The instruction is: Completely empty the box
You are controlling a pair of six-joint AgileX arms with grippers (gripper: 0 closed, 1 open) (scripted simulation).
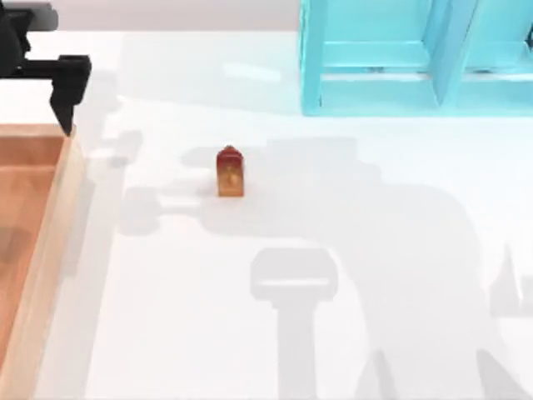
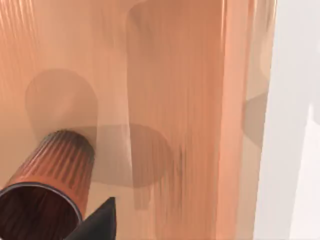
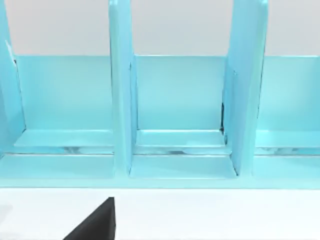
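Top view: my left gripper (image 1: 67, 104) hovers at ten o'clock over the box (image 1: 50, 242) rim, not yet lined up for the ribbed copper cup (image 2: 47, 185) inside; jaw state I cannot tell. A small red carton (image 1: 231, 172) stands outside, centre table.

Shallow tan-rimmed wooden box (image 1: 52, 218): streaky grain, satin sheen. Ribbed copper-brown cylindrical cup (image 2: 56, 172): glossy. Turquoise-blue shelf cabinet (image 3: 175, 107): smooth, painted look. White table (image 1: 350, 275): matt. Small red-orange block (image 1: 230, 172): shiny.
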